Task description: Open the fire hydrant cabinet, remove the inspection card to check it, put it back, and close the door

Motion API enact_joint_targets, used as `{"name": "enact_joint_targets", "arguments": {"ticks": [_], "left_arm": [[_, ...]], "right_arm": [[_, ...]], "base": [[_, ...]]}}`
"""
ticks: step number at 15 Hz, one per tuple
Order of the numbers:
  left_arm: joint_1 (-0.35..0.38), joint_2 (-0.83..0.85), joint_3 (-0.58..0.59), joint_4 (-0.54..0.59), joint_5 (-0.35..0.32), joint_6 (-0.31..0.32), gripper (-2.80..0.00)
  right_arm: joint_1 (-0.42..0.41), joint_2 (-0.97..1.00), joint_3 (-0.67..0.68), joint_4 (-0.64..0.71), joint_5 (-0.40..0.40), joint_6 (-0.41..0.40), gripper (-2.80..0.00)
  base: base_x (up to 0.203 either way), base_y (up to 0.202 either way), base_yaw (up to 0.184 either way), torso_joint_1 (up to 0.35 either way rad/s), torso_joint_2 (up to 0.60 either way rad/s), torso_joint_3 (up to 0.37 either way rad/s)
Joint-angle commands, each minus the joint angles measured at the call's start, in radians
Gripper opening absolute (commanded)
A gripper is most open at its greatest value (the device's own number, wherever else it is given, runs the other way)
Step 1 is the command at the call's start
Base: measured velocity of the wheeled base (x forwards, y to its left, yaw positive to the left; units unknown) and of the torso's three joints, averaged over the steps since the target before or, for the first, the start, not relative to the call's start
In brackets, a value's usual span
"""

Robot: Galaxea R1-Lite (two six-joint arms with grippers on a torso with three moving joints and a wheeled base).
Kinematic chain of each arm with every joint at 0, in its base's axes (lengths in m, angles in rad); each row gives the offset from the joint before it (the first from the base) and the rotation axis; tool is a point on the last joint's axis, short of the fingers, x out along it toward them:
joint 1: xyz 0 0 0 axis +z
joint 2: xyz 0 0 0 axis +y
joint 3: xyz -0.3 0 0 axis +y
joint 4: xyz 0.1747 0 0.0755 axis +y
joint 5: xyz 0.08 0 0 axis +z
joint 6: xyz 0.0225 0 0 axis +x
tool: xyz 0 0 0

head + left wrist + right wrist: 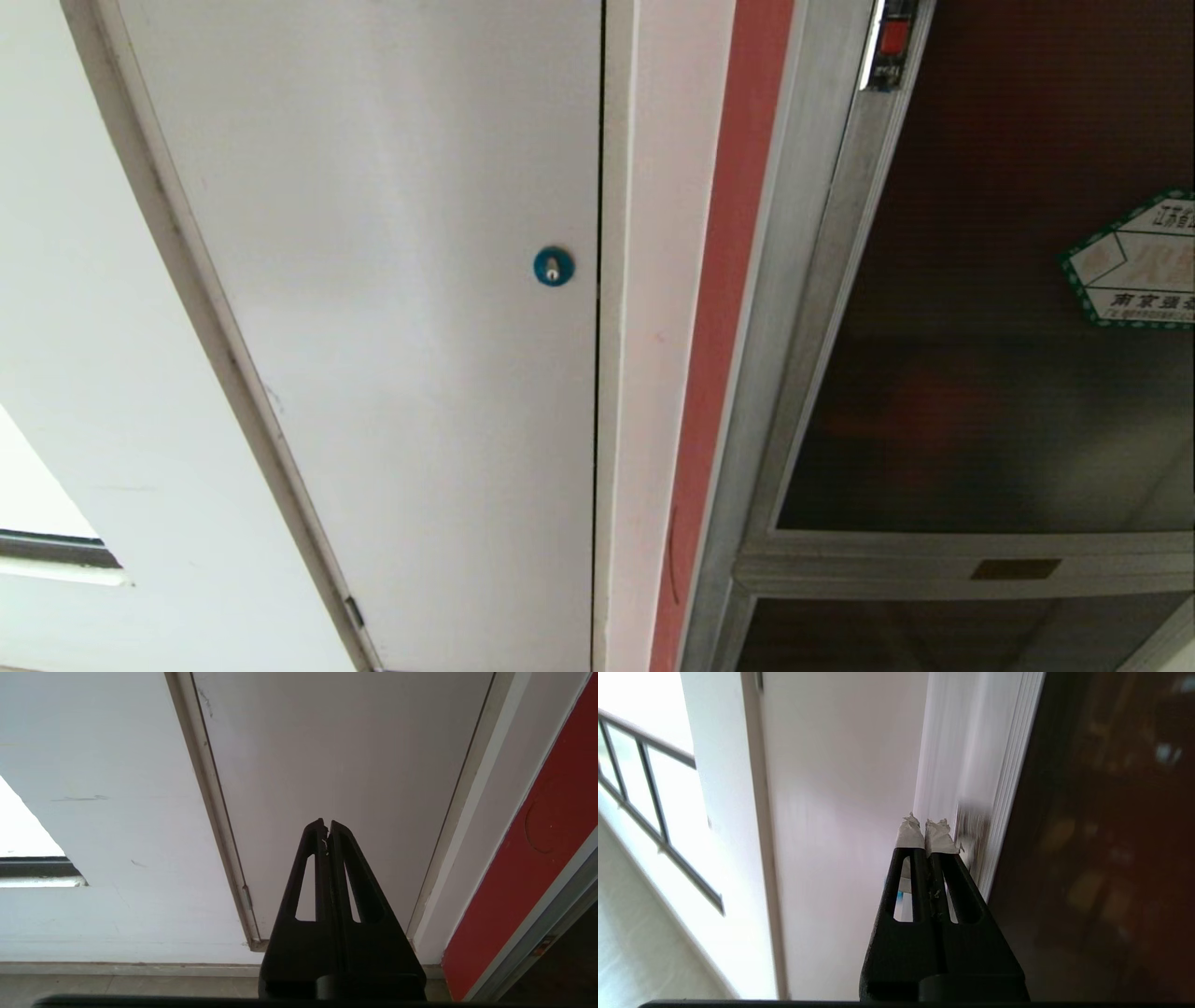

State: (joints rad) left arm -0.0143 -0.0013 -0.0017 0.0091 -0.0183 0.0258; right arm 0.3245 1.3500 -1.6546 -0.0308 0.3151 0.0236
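Right tool (924, 833), its taped tips pressed together and empty, points at the silver frame edge of the fire hydrant cabinet (803, 308); the door (990, 308) sits shut. Left tool (326, 828), also closed on nothing, faces the white panel (336, 765)

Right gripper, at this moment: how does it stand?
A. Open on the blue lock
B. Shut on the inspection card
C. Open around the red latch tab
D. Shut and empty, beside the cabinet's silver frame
D: the right gripper shows its taped fingertips pressed together with nothing between them, beside the silver frame of the fire hydrant cabinet.
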Motion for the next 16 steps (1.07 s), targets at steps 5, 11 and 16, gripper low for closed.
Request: {"name": "enact_joint_targets", "arguments": {"ticks": [5, 11, 16], "left_arm": [[0.000, 0.000, 0.000, 0.000, 0.000, 0.000, -2.80], [0.000, 0.000, 0.000, 0.000, 0.000, 0.000, -2.80], [-0.001, 0.000, 0.000, 0.000, 0.000, 0.000, -2.80]], "right_arm": [[0.010, 0.255, -0.304, -0.003, -0.006, -0.005, -2.80], [-0.005, 0.346, -0.304, -0.199, -0.090, -0.005, -2.80], [-0.047, 0.348, -0.303, -0.211, -0.112, -0.005, -2.80]], "base": [[0.000, 0.000, 0.000, 0.000, 0.00, 0.000], [0.000, 0.000, 0.000, 0.000, 0.00, 0.000], [0.000, 0.000, 0.000, 0.000, 0.00, 0.000]]}}
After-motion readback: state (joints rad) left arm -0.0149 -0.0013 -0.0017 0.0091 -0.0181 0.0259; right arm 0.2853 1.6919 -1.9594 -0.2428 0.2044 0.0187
